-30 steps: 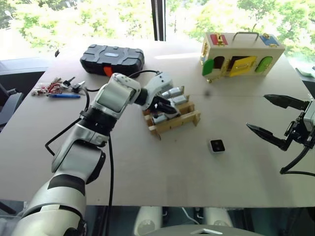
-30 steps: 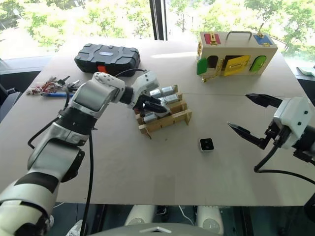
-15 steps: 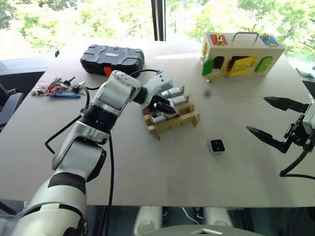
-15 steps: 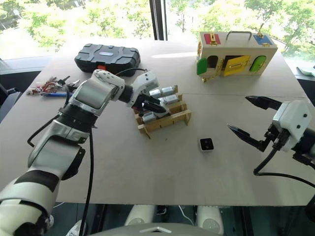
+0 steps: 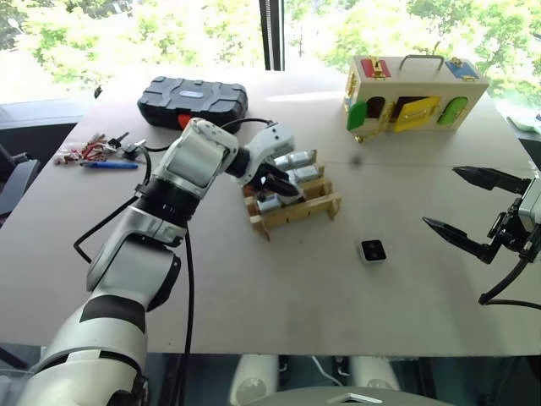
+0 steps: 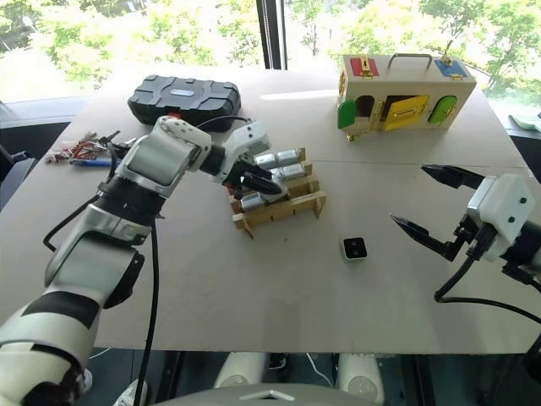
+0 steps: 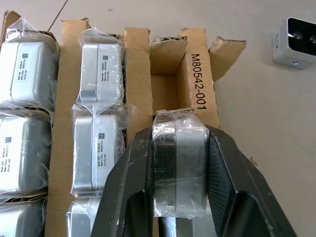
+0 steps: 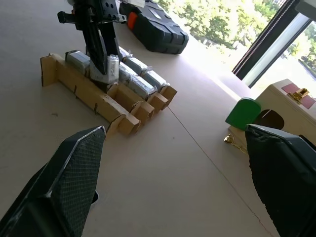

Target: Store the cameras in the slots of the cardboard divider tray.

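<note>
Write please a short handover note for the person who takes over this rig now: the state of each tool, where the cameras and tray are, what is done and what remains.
Left tool: shut on a wrapped camera, held over the near row of the cardboard divider tray, by an empty slot.
Right tool: open, holds nothing, apart from the tray.
Done: several wrapped cameras sit in the tray's slots.
Left: seat the held camera; then store the loose camera lying on the table, between tray and right tool.

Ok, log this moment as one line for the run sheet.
left gripper: shut on wrapped camera, over cardboard divider tray | right gripper: open, empty | loose camera: on table
</note>
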